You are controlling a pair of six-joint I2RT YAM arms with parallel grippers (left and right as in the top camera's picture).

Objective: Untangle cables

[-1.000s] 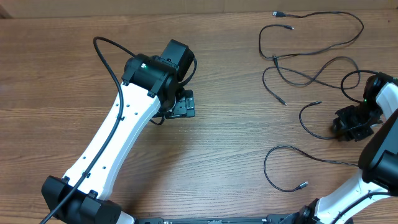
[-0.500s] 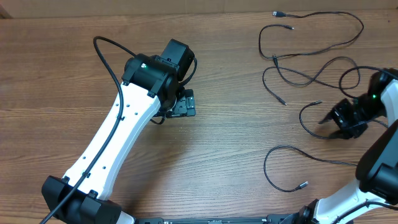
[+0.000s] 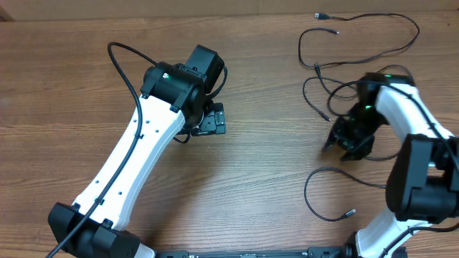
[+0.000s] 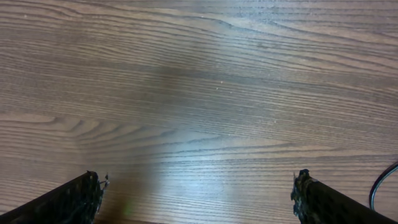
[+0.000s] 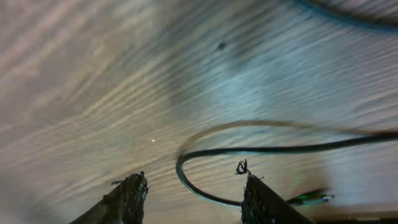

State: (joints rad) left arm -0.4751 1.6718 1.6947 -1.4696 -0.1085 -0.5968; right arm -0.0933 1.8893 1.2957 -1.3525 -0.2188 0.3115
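Tabletop (image 3: pixel 272 179), right hand (image 3: pixel 334 150) shifted left, seemingly empty

**Wood grain, white plastic, black matt parts**

Brown wood grain all over the surface (image 3: pixel 272 186), smooth, with a soft satin sheen and pale glare patches seen from the wrists. Thin black cables (image 3: pixel 358 32) in a smooth, slightly shiny jacket. White arm shells (image 3: pixel 136 154) of smooth, semi-gloss plastic, with matt black joint housings (image 3: pixel 176 86). Matt black fingers (image 4: pixel 71 199) on the left gripper (image 4: pixel 198 176), rough and frayed along the edges. Same coarse, fuzzy finish on the fingers (image 5: pixel 127 199) of the right gripper (image 5: pixel 193 176).
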